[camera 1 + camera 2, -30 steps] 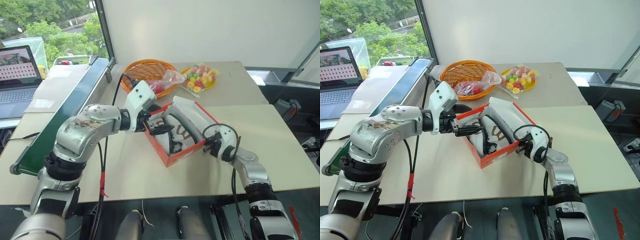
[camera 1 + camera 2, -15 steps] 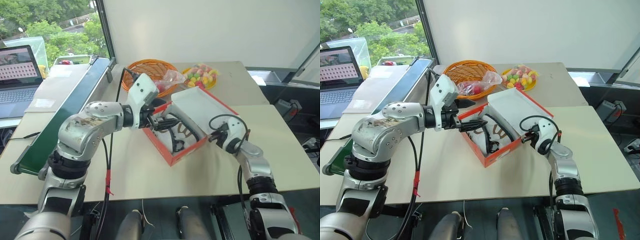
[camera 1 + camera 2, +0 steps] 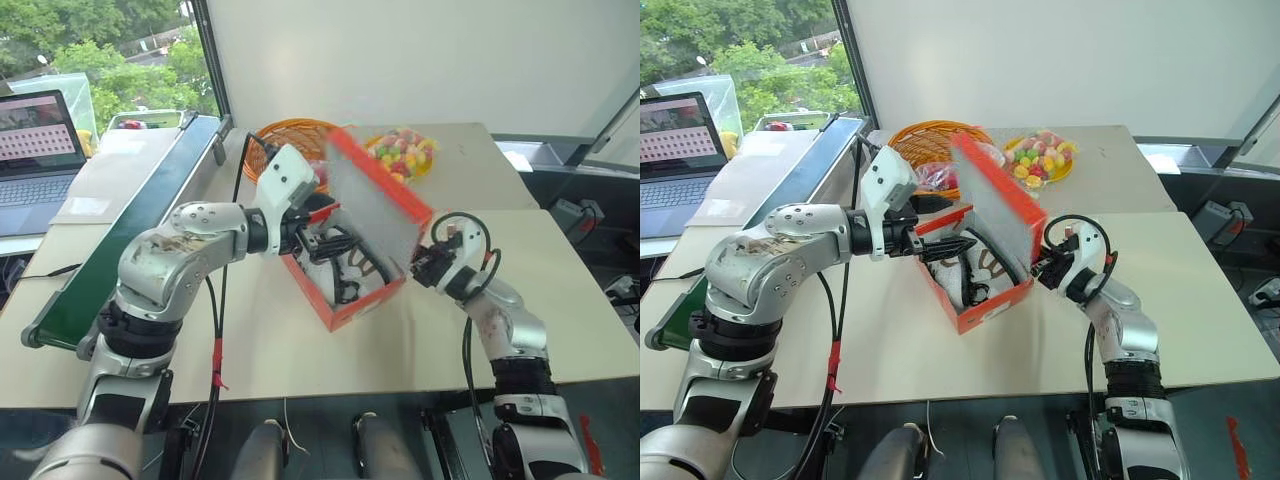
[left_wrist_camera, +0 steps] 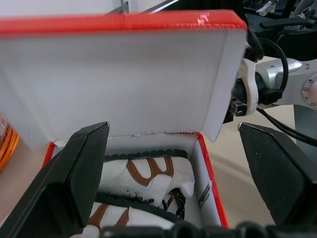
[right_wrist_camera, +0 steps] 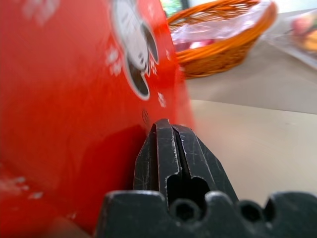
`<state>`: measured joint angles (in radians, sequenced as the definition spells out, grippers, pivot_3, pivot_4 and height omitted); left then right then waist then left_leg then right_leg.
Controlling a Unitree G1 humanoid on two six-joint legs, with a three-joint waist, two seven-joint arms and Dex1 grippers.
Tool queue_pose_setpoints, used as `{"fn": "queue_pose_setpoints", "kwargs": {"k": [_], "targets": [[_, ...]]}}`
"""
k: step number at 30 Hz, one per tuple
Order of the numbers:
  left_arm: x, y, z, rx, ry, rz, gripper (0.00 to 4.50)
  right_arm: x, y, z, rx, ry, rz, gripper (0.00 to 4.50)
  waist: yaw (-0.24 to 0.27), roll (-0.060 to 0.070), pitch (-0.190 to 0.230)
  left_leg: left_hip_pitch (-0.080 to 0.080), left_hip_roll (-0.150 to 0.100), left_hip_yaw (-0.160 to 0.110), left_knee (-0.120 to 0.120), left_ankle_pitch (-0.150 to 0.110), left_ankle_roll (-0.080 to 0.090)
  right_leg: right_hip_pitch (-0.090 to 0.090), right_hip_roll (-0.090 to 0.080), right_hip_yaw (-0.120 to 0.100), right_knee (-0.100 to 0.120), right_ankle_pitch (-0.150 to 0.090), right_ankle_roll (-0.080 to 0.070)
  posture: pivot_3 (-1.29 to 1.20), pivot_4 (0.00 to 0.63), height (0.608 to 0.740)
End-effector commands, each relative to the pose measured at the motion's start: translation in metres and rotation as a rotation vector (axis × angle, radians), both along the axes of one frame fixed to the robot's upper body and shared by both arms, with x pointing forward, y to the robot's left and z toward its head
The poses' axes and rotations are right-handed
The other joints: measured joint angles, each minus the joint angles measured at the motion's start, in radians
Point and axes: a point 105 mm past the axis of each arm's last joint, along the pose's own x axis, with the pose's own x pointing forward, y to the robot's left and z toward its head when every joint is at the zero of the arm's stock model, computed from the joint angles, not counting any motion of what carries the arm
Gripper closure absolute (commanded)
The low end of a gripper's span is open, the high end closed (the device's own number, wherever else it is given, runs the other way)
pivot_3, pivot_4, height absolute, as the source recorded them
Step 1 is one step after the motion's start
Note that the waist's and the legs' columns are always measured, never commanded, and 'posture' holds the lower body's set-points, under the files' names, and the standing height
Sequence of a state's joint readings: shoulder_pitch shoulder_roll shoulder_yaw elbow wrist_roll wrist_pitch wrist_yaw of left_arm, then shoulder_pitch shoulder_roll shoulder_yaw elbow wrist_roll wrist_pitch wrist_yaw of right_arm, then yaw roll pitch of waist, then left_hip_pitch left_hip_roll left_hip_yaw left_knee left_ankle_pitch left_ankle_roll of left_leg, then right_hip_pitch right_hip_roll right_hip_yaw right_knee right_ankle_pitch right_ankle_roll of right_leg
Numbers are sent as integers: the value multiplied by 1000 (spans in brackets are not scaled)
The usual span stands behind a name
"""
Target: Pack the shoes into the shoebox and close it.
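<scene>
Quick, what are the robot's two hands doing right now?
Left gripper: open, holding nothing.
Right gripper: shut, against the red lid.

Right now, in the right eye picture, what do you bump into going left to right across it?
laptop → left gripper → shoebox with its lid up and the shoes inside → right gripper

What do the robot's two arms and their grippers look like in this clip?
Both arms are silver-grey metal segments with dark joints and white wrist housings. Loose black cables loop along them; a red tie sits on the left cable. The left gripper and right gripper each have two matte black wedge-shaped fingers.
</scene>
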<state>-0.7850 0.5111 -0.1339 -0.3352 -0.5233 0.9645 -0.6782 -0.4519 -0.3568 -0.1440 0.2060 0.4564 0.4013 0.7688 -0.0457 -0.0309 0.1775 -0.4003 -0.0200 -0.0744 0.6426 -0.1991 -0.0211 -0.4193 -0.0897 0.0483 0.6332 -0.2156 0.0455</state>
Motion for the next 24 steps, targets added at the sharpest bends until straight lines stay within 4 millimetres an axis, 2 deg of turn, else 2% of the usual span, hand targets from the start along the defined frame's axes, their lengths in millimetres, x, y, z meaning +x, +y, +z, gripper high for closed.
{"fn": "queue_pose_setpoints", "kwargs": {"k": [1,5,7,13,16,17,19,24], "targets": [[2,0,16,-19,-64,7,13,-11,13,5,-42,4,101,4500,-1,0,0,0,0,0,0,0,0,0,0,0,0,0,0,0,150,740],[5,5,20,-25,-75,32,13,-18,31,-15,-176,70,185,4500,-1,0,0,0,0,0,0,0,0,0,0,0,0,0,0,0,150,740],[6,9,20,-23,-70,49,13,-14,35,-18,-235,70,175,4500,-2,0,0,0,0,0,0,0,0,0,0,0,0,0,0,0,150,740],[13,33,-3,42,-28,174,13,8,63,25,-264,-40,204,4500,-14,0,0,1,0,0,0,0,0,-1,0,0,1,0,0,0,150,740],[15,40,-9,44,-15,230,13,17,80,33,-310,-59,258,4500,-15,0,0,0,0,0,0,0,0,-1,0,0,1,0,0,0,150,740],[15,40,-10,41,-15,238,13,19,84,32,-328,-60,277,4500,-14,0,0,0,0,0,0,0,0,-2,0,0,1,0,0,0,150,740],[14,41,-10,29,-17,254,13,24,90,17,-416,-48,300,4500,-11,0,0,-1,0,-1,0,0,0,-2,0,-1,1,0,0,0,150,740],[12,42,-9,13,-26,282,13,32,86,-14,-563,-41,302,4500,1,0,0,-2,-1,-1,0,0,0,-2,-1,-2,0,0,0,0,150,740]]}}
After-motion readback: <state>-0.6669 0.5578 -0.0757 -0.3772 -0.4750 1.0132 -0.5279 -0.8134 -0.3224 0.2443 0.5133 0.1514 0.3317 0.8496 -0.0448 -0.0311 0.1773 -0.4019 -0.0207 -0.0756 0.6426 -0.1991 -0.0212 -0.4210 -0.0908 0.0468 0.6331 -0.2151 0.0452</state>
